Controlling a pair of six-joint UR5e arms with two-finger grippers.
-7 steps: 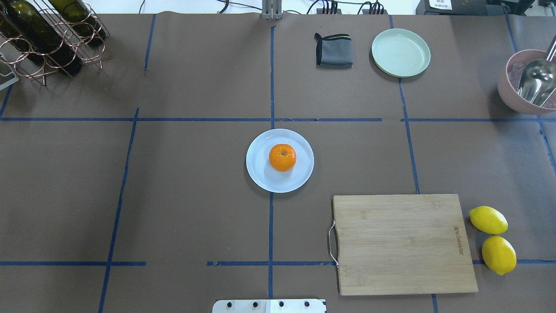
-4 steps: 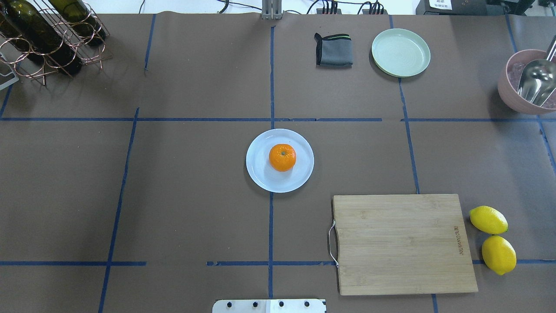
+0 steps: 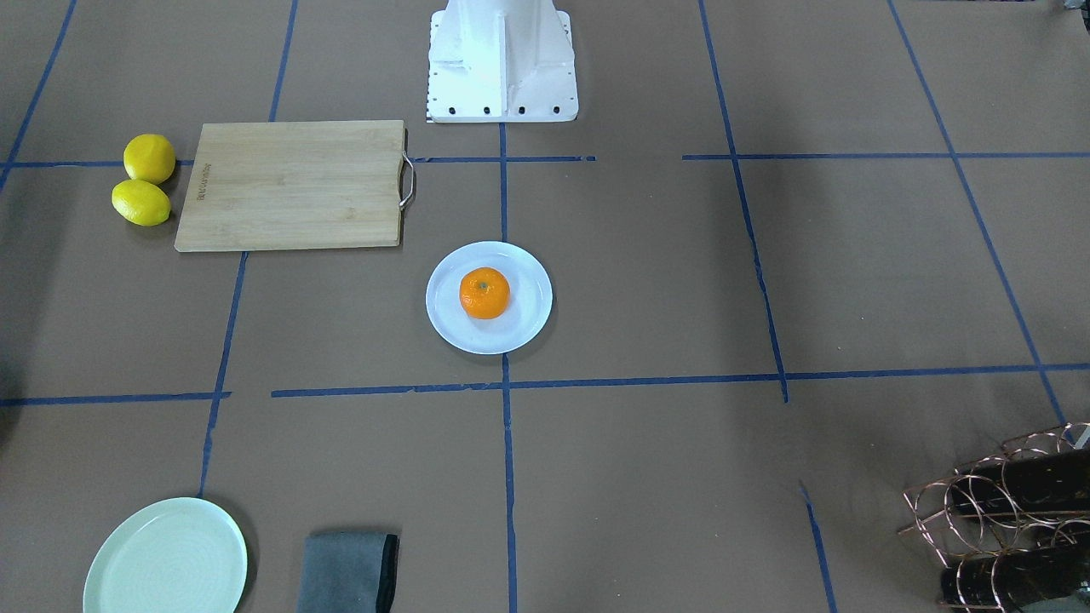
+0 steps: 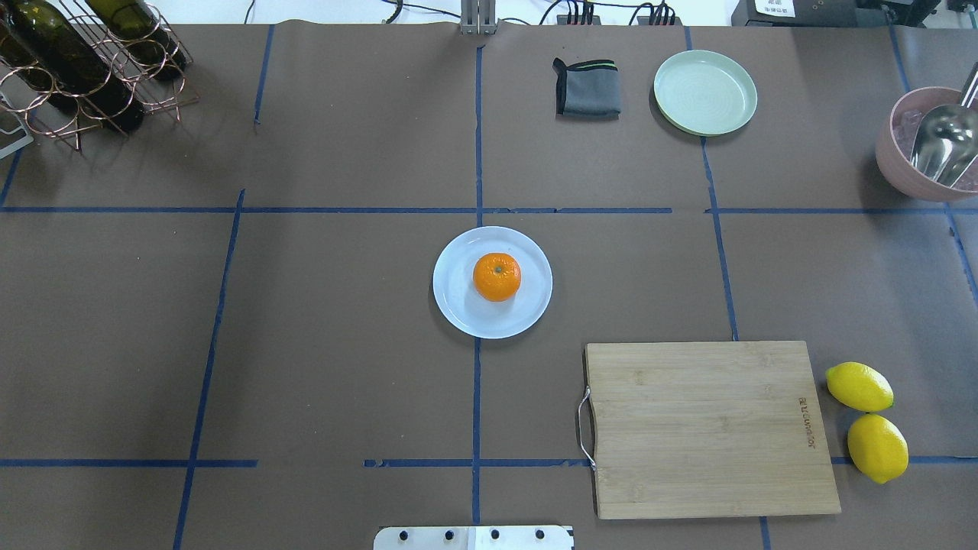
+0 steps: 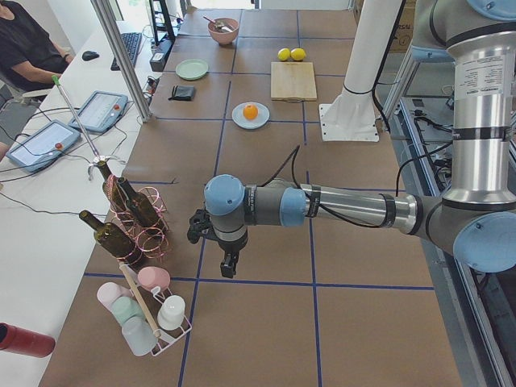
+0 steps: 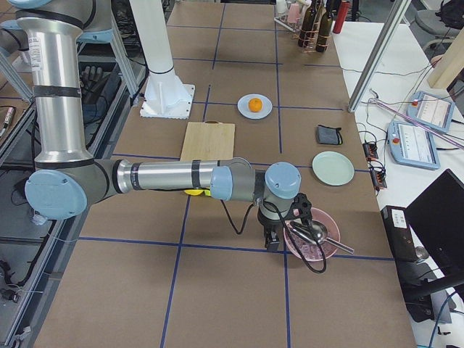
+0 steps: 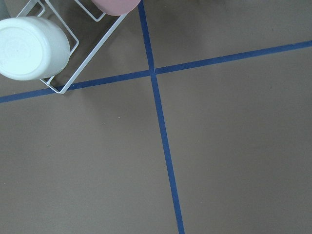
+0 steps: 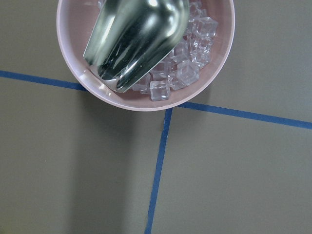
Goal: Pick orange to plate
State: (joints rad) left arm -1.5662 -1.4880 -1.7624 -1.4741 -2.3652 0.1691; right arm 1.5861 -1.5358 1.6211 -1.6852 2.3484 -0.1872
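The orange (image 4: 497,276) rests stem-up in the middle of the white plate (image 4: 458,315) at the table's centre; the front-facing view shows the same orange (image 3: 484,293) on the plate (image 3: 528,319). No gripper is near it. My left gripper (image 5: 229,266) hangs over bare table far off to the left, close to the bottle rack. Far off to the right, my right gripper (image 6: 271,239) hangs beside the pink bowl. Both show only in the side views, so I cannot tell whether they are open or shut.
A wooden cutting board (image 4: 710,428) lies front right, two lemons (image 4: 859,386) beside it. A mint-green plate (image 4: 704,92) and a grey cloth (image 4: 587,88) sit at the back. A pink bowl (image 4: 894,168) holds ice and a scoop. A bottle rack (image 4: 84,69) stands back left.
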